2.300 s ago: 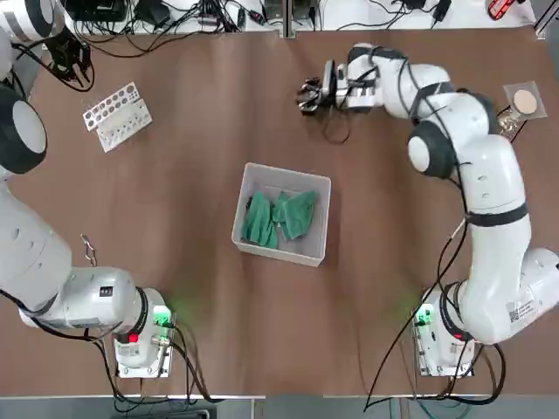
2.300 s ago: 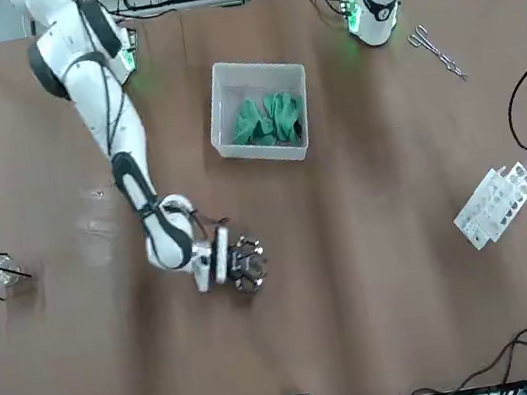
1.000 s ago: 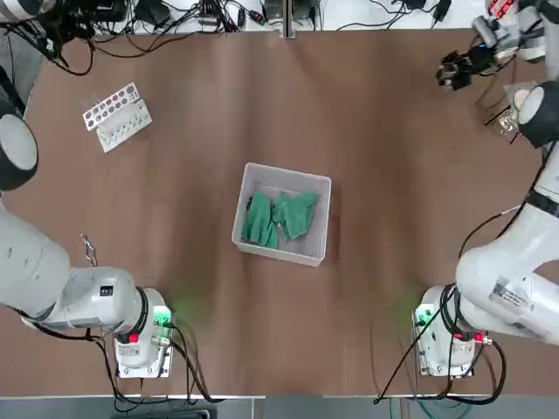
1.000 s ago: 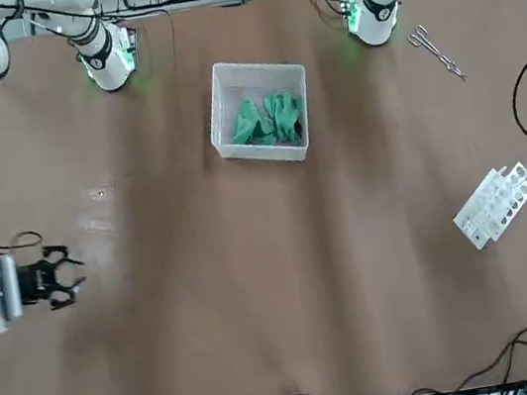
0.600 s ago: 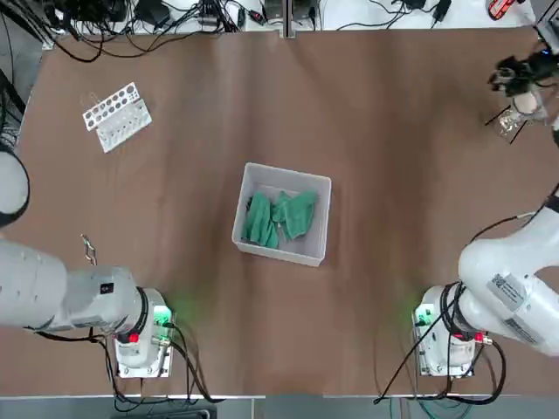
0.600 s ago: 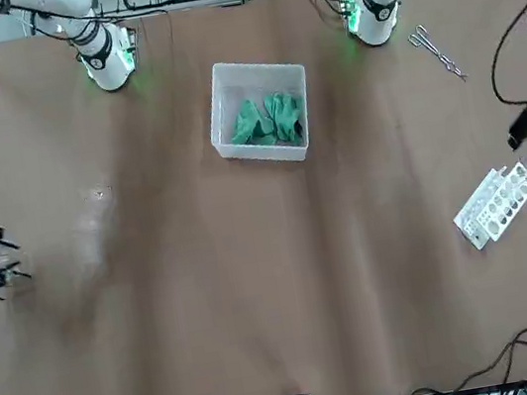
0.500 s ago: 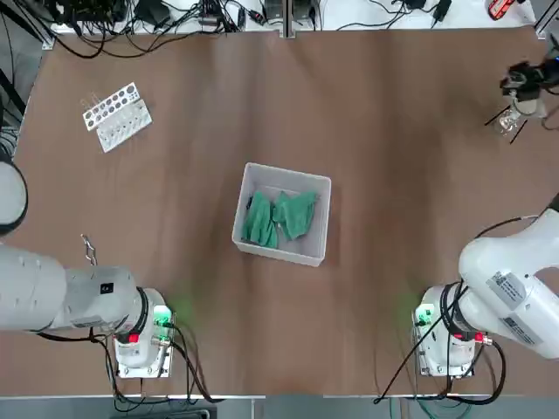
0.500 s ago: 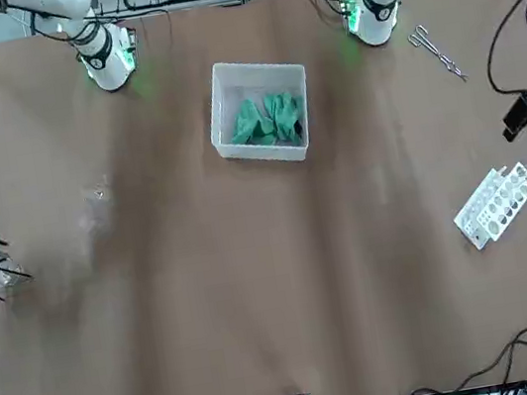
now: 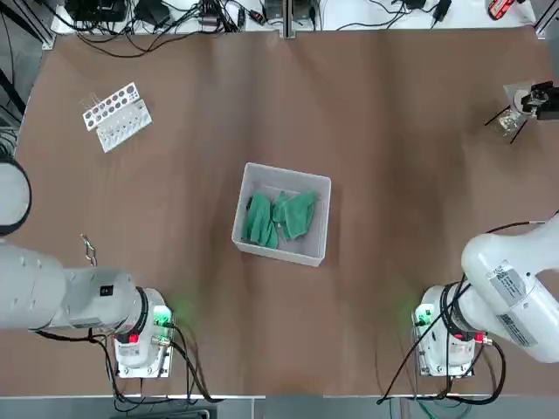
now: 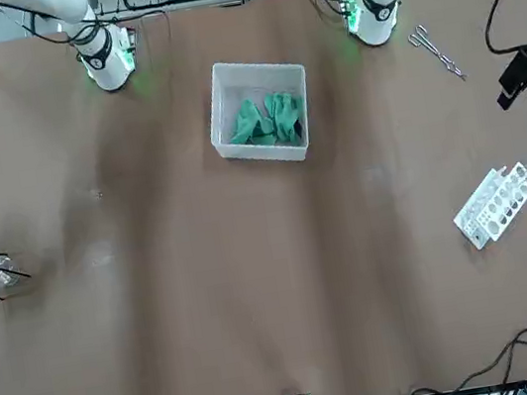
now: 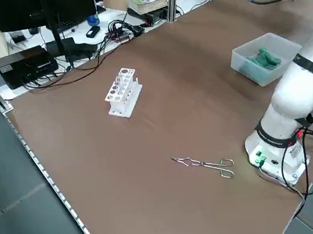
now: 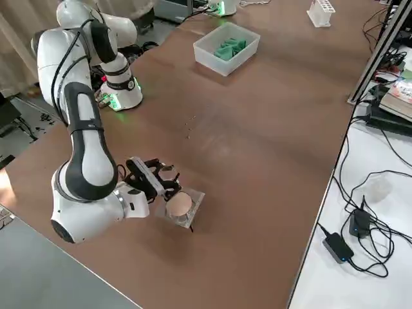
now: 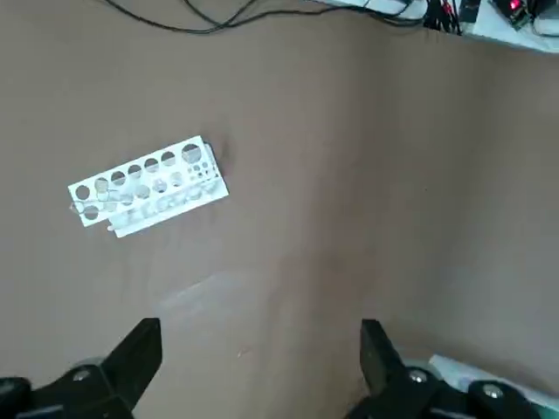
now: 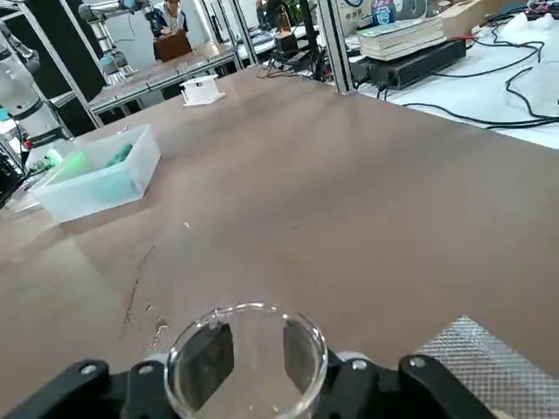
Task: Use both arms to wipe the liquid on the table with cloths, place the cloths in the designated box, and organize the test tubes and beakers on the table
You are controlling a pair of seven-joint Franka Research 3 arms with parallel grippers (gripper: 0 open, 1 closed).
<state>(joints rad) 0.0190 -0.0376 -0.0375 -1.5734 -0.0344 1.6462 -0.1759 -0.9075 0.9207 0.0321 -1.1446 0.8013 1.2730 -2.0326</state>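
Note:
The box (image 9: 262,247) stands mid-table with both green cloths (image 9: 281,216) inside, also seen in the front view (image 10: 269,119). My right gripper (image 14: 255,353) is shut on a clear beaker (image 14: 249,325) at the table's far right edge (image 9: 538,98), just beside a wire-mesh pad (image 12: 182,206). My left gripper (image 13: 260,367) hangs open high above the white test-tube rack (image 13: 144,185), with nothing between its fingers; the front view shows the left gripper (image 10: 523,76) at the far right side. Whether test tubes stand in the rack I cannot tell. Small droplets (image 14: 144,305) dot the table.
Metal tongs (image 11: 206,164) lie near the left arm's base (image 9: 140,336). The right arm's base (image 9: 445,336) stands at the near right. Cables and equipment line the table's far edge (image 9: 201,17).
The right gripper carried the beaker further right, from the middle of the far side to the mesh pad. The left gripper drew back from the rack toward the robot's side.

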